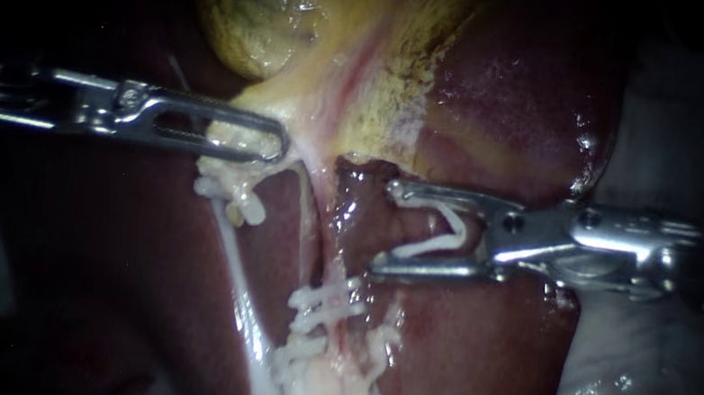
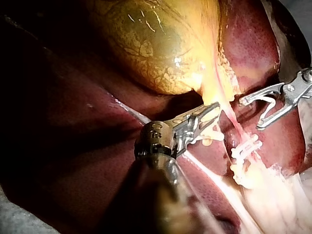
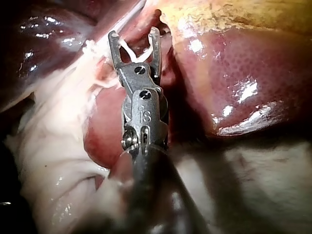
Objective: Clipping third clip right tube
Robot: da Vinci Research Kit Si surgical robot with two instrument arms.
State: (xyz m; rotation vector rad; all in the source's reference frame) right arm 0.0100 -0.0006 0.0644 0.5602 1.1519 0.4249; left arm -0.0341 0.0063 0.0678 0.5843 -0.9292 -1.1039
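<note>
Already, white clips (image 1: 322, 301) sit across the right tube (image 1: 330, 249) at lower centre. Mid-right, the right instrument (image 1: 384, 229) has its jaws spread, holding an open clip (image 1: 460, 225) just beside the tube, not yet around it. Mid-left, the left instrument (image 1: 237, 139) has its jaws clamped on pale tissue (image 1: 228, 174) under the gallbladder (image 1: 257, 22). Placing and closing remain.

You have very little to read in any view. The only marks are small stamped characters (image 3: 145, 116) on the metal wrist of your right instrument (image 3: 134, 41), and similar ones on your left instrument (image 2: 214, 108).
</note>
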